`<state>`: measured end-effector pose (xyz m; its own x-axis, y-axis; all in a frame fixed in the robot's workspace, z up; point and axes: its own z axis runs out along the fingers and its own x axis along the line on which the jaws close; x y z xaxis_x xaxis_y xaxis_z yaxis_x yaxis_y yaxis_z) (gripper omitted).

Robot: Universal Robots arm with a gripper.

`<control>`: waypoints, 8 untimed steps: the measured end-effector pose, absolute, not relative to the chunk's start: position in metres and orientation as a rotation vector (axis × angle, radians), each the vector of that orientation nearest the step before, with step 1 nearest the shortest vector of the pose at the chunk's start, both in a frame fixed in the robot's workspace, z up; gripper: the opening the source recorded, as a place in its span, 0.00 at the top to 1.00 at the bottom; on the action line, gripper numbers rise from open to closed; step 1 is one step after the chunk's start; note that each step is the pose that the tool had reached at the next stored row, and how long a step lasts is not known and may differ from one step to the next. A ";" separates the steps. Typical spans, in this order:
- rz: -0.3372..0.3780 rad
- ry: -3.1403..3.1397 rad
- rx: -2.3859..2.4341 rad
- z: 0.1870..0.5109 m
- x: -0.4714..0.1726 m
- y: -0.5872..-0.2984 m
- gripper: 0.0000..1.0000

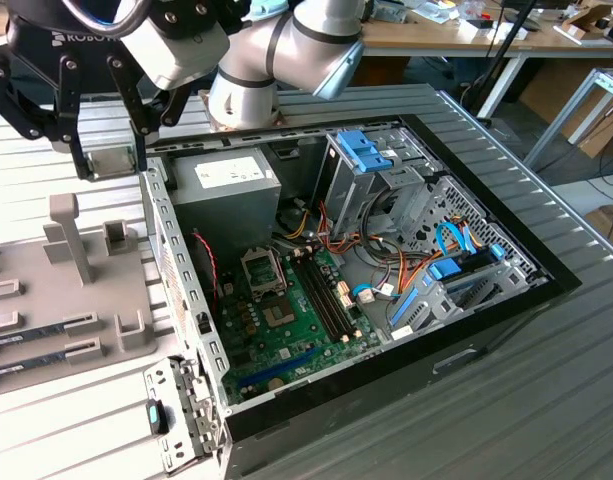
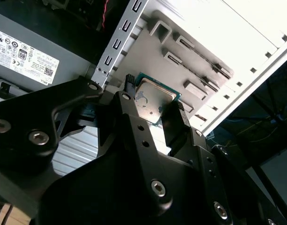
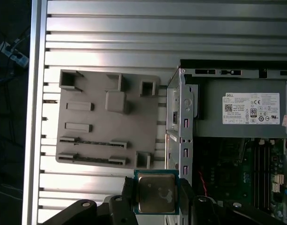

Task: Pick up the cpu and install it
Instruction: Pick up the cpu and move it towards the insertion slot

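Hand (image 1: pixel 111 160), upper left of the exterior view, is clenched on the cpu (image 3: pixel 156 193) by two opposite edges, near the case wall (image 1: pixel 171 250). Risk: a tilted or slipping chip could meet the socket (image 1: pixel 262 268) misaligned and bend contacts

High exterior; wrist views above case (image 3: pixel 180 117)
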<state>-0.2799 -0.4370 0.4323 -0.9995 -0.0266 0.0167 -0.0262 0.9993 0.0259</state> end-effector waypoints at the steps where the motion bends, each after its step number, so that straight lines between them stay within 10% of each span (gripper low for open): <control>1: -0.040 -3.124 0.041 0.432 -0.279 -0.437 0.53; 8: -0.040 -3.124 0.041 0.432 -0.274 -0.440 0.53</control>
<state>-0.2737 -0.4398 0.4317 -0.9995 -0.0266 0.0167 -0.0262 0.9993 0.0259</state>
